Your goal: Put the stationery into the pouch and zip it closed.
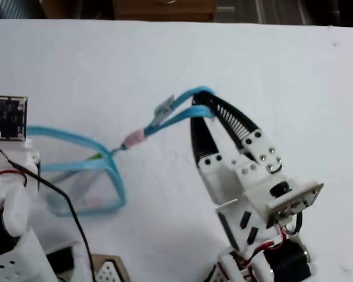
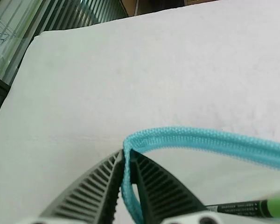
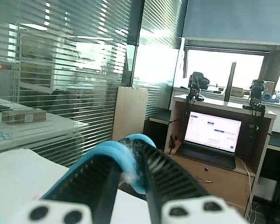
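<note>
A clear pouch [image 1: 85,185] with blue zipper trim [image 1: 76,139] lies at the table's left. It is stretched between both arms. My right gripper [image 1: 203,108] is shut on the loop of the pouch's wrist strap, lifted off the table; the right wrist view has that blue strap [image 3: 130,161] pinched between the fingers. My left gripper [image 2: 126,172] is shut on the trim. A pink zipper pull [image 1: 133,139] and a grey tab [image 1: 163,107] sit on the taut strip. A pen with a green end [image 2: 270,205] lies inside the pouch.
The white table [image 1: 253,64] stretches away behind and right of the pouch. The left arm's camera board [image 1: 6,117] and a black cable [image 1: 59,194] overhang the pouch's left part. A cardboard piece [image 1: 109,270] sits at the front edge.
</note>
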